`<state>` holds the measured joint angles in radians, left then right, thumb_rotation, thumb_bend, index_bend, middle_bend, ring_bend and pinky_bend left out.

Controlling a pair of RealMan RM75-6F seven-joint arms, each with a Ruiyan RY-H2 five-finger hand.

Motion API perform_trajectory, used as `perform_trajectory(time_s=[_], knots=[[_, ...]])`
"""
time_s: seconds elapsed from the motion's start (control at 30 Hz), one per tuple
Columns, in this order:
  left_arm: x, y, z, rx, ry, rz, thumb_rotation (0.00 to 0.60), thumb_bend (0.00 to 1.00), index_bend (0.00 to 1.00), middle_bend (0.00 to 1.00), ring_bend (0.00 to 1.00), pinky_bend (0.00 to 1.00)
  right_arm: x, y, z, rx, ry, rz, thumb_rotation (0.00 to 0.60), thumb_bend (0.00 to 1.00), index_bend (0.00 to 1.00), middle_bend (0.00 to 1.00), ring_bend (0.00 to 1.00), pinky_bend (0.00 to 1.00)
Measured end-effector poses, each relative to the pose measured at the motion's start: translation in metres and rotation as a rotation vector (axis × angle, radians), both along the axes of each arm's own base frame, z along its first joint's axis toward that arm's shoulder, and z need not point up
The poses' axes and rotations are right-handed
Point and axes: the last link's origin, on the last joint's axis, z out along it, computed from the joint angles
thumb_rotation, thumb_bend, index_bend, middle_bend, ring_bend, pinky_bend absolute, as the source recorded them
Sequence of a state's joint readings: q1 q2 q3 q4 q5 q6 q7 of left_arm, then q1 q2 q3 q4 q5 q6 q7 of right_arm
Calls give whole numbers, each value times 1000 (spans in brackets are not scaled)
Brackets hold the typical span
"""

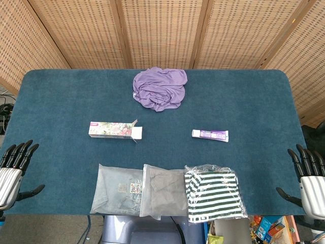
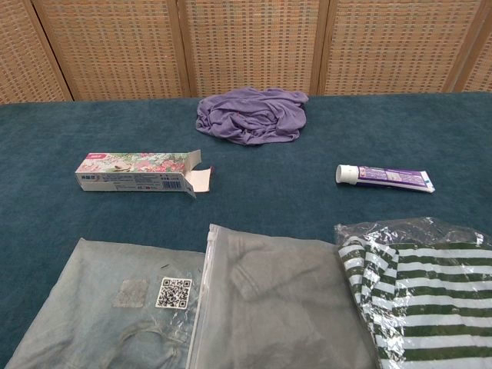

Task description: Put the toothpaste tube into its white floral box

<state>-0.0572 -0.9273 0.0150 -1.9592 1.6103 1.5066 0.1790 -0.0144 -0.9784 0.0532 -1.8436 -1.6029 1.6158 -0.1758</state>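
The floral box (image 1: 115, 129) lies with flaps open toward three o'clock, facing the toothpaste tube (image 1: 210, 134), ready for loading; left hand (image 1: 14, 170) and right hand (image 1: 307, 178) wait, fingers spread, empty.

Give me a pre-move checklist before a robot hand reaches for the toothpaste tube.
1. Toothpaste tube lies free on the table, nothing on it: ok.
2. White floral box end flaps open, facing the tube: ok.
3. Box empty inside: cannot tell.
4. Left robot hand empty, fingers apart: ok.
5. Right robot hand empty, fingers apart: ok.
6. Bagged striped shirt clear of the tube: ok.
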Motion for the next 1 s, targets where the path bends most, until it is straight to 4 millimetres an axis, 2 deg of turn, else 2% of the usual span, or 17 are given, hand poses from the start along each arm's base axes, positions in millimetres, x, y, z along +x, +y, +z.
perform_trajectory(time_s=[0.27, 0.4, 0.53, 0.6, 0.73, 0.83, 0.9, 1.0], knots=[[-1, 1, 0, 1, 5, 12, 600, 109, 0, 0, 0, 0, 0, -1, -1, 11, -9, 0, 600, 0, 0, 0, 0, 0], [-3, 2, 0, 11, 0, 18, 600, 109, 0, 0, 0, 0, 2, -9, -4, 32, -39, 21, 600, 0, 0, 0, 0, 0], [-4, 6, 0, 23, -13, 38, 600, 109, 0, 0, 0, 0, 7, -36, -13, 77, -93, 77, 600, 0, 4, 33, 0, 0], [-4, 8, 1, 30, -20, 46, 600, 109, 0, 0, 0, 0, 10, -50, -19, 112, -100, 87, 600, 0, 60, 105, 29, 10], [-5, 12, 0, 34, -21, 57, 600, 109, 0, 0, 0, 0, 15, -91, -37, 209, -107, 70, 600, 1, 178, 233, 143, 129], [-7, 15, -2, 32, -18, 68, 600, 109, 0, 0, 0, 0, 22, -121, -53, 262, -124, 41, 600, 82, 201, 280, 191, 217], [-8, 18, -2, 34, -15, 80, 600, 109, 0, 0, 0, 0, 28, -137, -62, 281, -135, 28, 600, 180, 218, 284, 195, 229], [-11, 24, -3, 41, -6, 103, 600, 109, 0, 0, 0, 0, 40, -163, -82, 312, -129, 13, 600, 232, 231, 280, 196, 230]])
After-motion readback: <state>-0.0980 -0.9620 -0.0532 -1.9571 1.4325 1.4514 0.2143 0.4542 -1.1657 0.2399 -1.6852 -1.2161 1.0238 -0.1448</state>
